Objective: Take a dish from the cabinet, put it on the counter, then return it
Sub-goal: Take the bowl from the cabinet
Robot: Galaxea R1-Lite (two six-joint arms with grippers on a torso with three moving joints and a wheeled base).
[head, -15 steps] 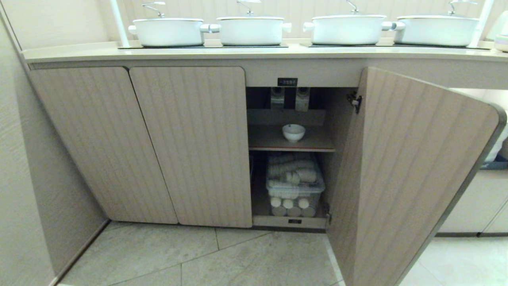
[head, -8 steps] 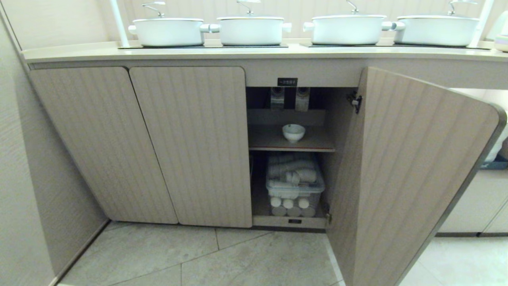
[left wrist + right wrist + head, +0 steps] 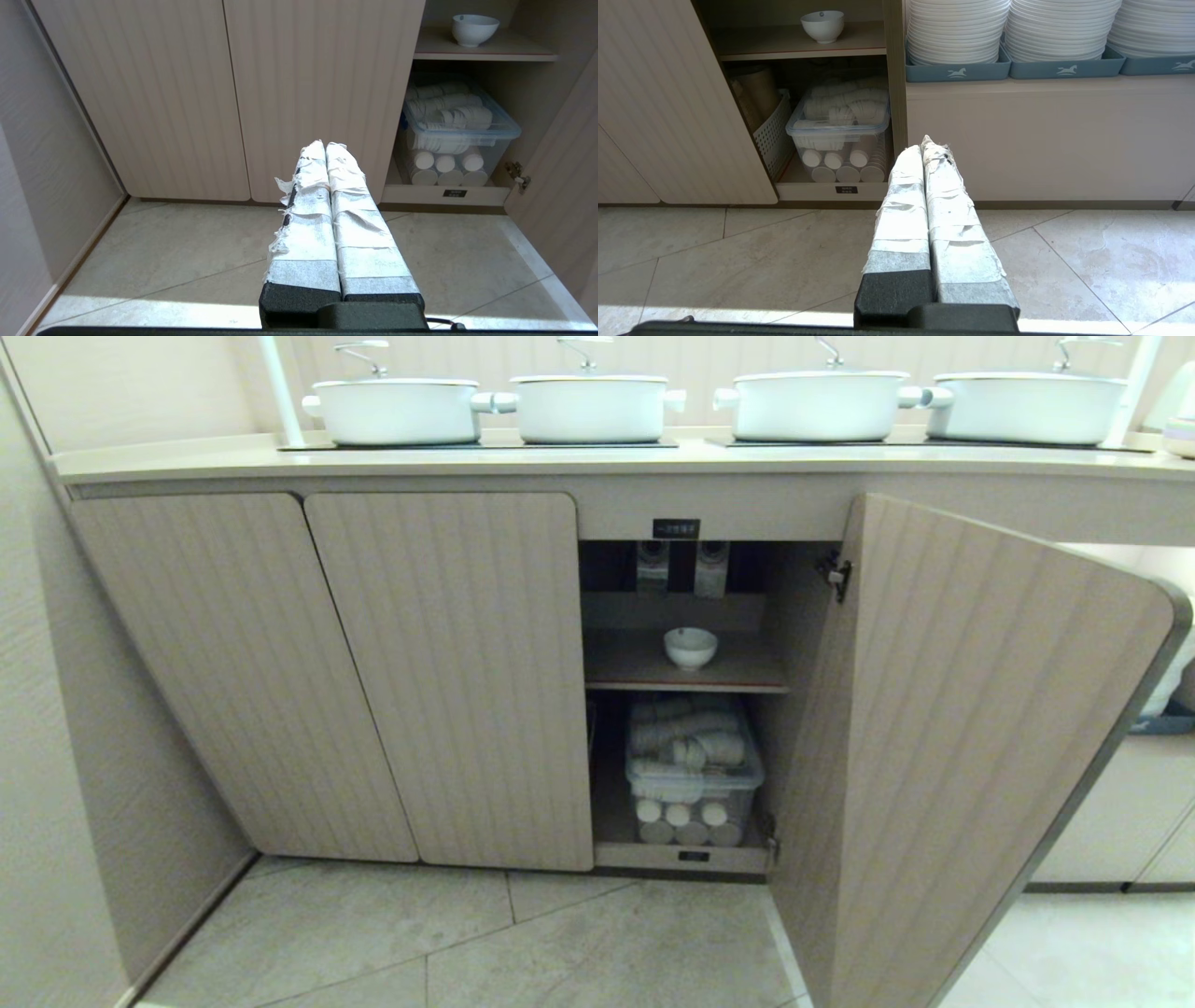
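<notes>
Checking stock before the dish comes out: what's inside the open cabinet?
The dish sits alone on the cabinet's shelf. Below it, a clear lidded bin holds white cup stacks; beside it stands a white basket, holding brown paper items.

The cabinet point(image 3: 439, 672) doors look like matt wood-grain laminate with fluted grooves, the counter point(image 3: 597, 457) is smooth with a slight sheen. The dish point(image 3: 691, 647) is glossy white ceramic. Clear plastic bin point(image 3: 695, 775) below it. Floor's matt stone-look tile point(image 3: 467, 933). Both grippers' fingers point(image 3: 322, 205) are wrapped in rough, fraying white tape.

Closed right gripper point(image 3: 924, 145) before cabinet point(image 3: 668, 102), dish point(image 3: 823, 26) shelved
</notes>
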